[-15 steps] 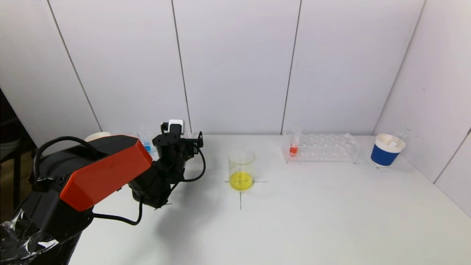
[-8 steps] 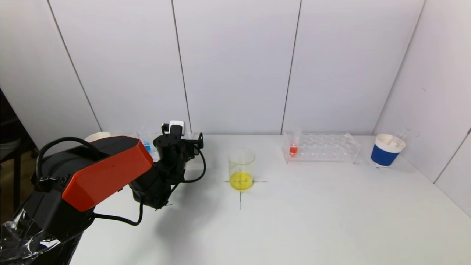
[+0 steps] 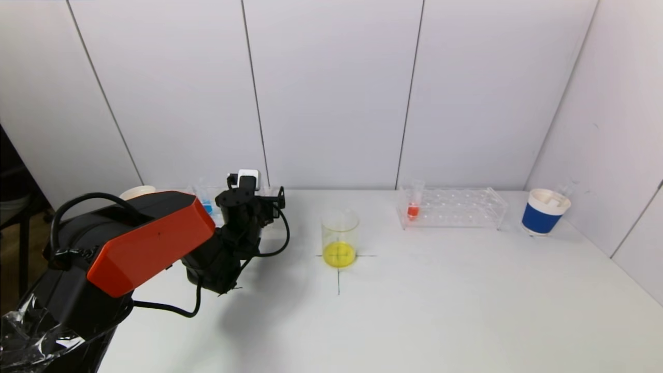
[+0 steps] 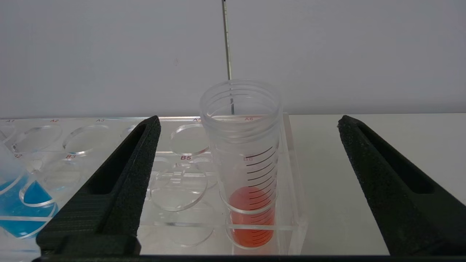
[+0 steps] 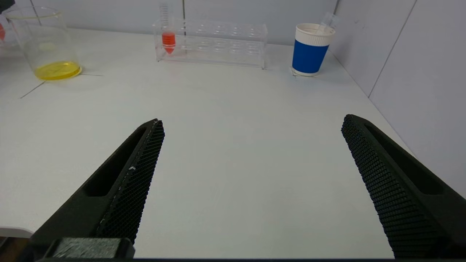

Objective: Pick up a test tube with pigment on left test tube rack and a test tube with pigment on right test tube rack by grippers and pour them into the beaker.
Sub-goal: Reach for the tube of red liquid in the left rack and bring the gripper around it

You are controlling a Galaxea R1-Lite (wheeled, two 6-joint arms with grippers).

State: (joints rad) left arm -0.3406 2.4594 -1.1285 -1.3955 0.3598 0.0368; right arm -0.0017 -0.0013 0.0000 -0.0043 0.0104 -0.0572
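Note:
The left rack (image 4: 109,145) is clear acrylic, at the table's back left. A tube with red pigment (image 4: 251,203) stands upright in its end hole. My left gripper (image 4: 249,120) is open, a finger on each side of this tube and not touching it; in the head view (image 3: 254,202) it hides most of the rack. A tube with blue pigment (image 4: 18,196) stands further along (image 3: 207,207). The beaker (image 3: 340,238) holds yellow liquid at mid table. The right rack (image 3: 456,208) holds one red tube (image 3: 413,208). My right gripper (image 5: 253,120) is open and empty over the front right of the table.
A blue paper cup (image 3: 545,213) with an empty tube in it stands at the back right by the wall. A white cup (image 3: 137,191) sits behind my left arm. A black cross (image 3: 339,269) marks the beaker's spot. White wall panels close the back and right.
My left arm has stayed still. Nothing has moved.

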